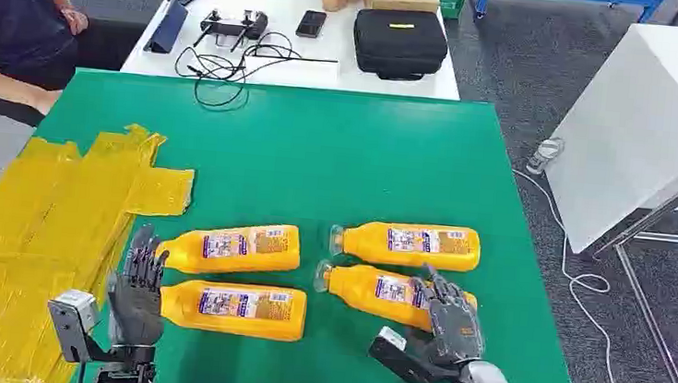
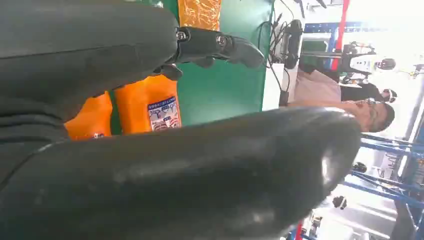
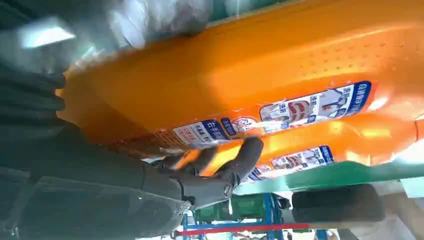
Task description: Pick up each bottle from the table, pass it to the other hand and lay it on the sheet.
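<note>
- Currently, my right hand (image 1: 450,323) wraps its fingers over the near-right bottle (image 1: 373,289); the neighbouring bottle (image 1: 409,244) risks rolling.
- My left hand (image 1: 137,292) has fingers apart, holding nothing.

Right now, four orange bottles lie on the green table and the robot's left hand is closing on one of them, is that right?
Not quite: the right hand is closing on an orange bottle, as the head view shows. The left hand holds nothing. Four bottles do lie on the green table.

4 orange bottles (image 1: 236,248) with blue-and-white labels are seen on a green table (image 1: 338,164); at 9 o'clock, a yellow sheet (image 1: 30,239).
</note>
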{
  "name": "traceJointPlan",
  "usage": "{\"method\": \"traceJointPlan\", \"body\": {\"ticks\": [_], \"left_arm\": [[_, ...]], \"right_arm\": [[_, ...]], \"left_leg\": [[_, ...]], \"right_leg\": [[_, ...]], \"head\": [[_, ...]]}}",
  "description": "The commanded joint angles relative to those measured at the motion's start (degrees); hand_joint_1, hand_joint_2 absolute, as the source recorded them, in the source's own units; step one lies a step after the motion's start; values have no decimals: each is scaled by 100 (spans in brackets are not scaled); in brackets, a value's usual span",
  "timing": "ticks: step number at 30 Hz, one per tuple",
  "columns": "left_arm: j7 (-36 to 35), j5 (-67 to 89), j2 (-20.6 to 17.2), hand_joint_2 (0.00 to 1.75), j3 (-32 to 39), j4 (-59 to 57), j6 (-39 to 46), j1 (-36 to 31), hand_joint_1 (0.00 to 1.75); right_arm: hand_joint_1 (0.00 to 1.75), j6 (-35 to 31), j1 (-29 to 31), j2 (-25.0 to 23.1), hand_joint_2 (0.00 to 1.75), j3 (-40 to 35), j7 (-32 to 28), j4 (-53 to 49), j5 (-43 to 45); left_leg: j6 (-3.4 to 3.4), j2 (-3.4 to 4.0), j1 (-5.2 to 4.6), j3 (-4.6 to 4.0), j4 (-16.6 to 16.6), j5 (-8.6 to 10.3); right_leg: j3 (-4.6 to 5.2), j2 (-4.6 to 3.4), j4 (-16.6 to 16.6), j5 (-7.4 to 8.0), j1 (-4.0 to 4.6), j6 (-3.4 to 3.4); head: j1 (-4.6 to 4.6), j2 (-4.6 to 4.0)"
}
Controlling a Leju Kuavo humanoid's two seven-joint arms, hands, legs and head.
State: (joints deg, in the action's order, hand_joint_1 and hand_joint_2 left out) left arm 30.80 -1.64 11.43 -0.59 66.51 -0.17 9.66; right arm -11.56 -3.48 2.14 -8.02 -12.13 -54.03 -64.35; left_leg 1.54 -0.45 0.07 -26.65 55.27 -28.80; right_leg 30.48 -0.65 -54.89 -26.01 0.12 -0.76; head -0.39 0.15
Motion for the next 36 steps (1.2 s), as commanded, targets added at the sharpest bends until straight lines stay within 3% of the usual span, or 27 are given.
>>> {"method": "traceJointPlan", "body": {"ticks": [1, 21, 36], "left_arm": [[-23, -11, -181, 0, -87, -209, 1, -156, 0], [-149, -37, -99, 0, -52, -161, 21, -225, 0], [220, -397, -317, 0, -381, -1387, 66, -1005, 0]], "right_arm": [[175, 37, 234, 56, 175, -328, 37, 792, 16], [175, 233, 652, -49, 175, -568, 87, 1583, -20], [175, 505, 741, -152, 175, 413, -681, 1063, 791]], "left_leg": [[-8, 0, 4, 5, -1, 5], [-9, 41, 11, 39, 0, 6], [-24, 58, 6, 36, -2, 31]], "right_leg": [[-10, 8, 7, 6, 3, -3], [-31, -34, 7, 32, 22, 32], [-17, -51, 8, 73, 17, 43]], "head": [[0, 2], [0, 2], [0, 2]]}}
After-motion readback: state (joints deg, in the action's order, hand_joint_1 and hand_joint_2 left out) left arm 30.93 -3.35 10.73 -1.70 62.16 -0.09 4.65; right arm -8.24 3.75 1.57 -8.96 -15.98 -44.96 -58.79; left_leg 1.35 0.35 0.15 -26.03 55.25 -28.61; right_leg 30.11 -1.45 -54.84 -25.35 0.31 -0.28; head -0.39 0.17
